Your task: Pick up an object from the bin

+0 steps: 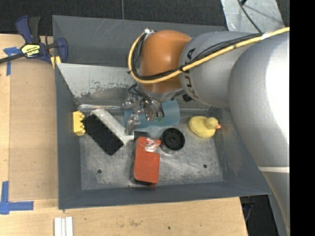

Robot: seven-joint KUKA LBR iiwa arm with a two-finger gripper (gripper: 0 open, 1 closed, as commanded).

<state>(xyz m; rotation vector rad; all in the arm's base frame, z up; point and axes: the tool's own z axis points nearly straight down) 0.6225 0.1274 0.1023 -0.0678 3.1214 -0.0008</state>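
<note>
My gripper (140, 113) is low over the back-middle of the grey metal bin (69, 181). Spread or closed: can't tell, the wrist hides it. Likely target is the pale-blue plastic cylinder (170, 113), just right of me in view, on its side. The black-bristled white-backed brush (106, 130) is just left, long axis diagonal. The red rectangular block (146, 165) lies nearer the front.

Single camera, set above the bin (66, 156) and looking down at a slight tilt. The range is close, so the bin takes up most of the frame. The arm (246, 73) enters from the right. The pincer (142, 113) sits near frame centre, with bin floor visible left of and below it.
</note>
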